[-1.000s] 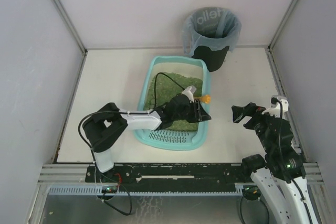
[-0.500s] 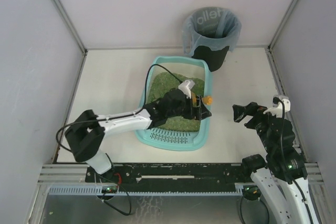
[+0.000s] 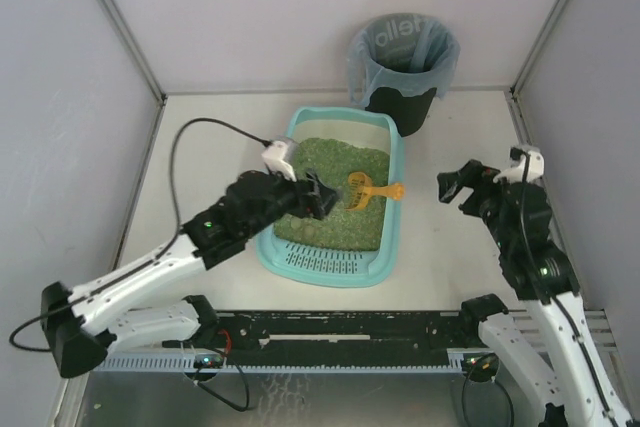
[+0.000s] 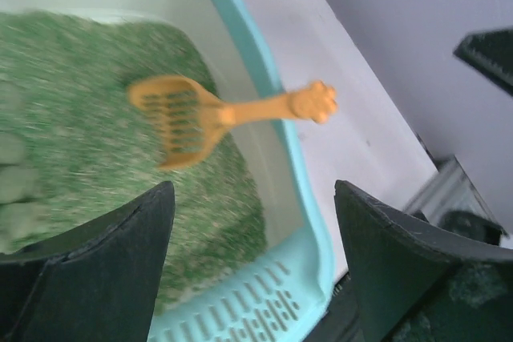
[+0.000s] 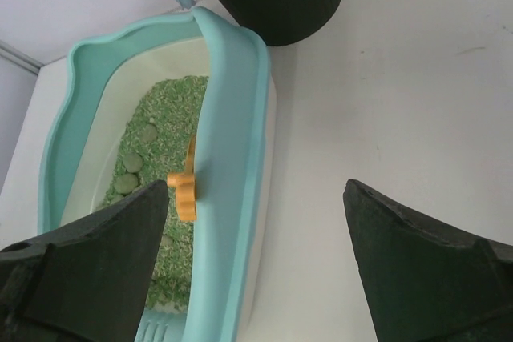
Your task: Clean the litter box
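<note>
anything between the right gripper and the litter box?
Nothing visible. Only bare table lies between the open right gripper and the right wall of the litter box. The orange scoop lies on the litter inside, with its handle end at that rim, on the side facing the gripper.

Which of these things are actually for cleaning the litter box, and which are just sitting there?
For the job:
litter box
orange scoop, head on the litter
green litter
black bin, probably for the waste

Just there:
white table
grey walls
</note>
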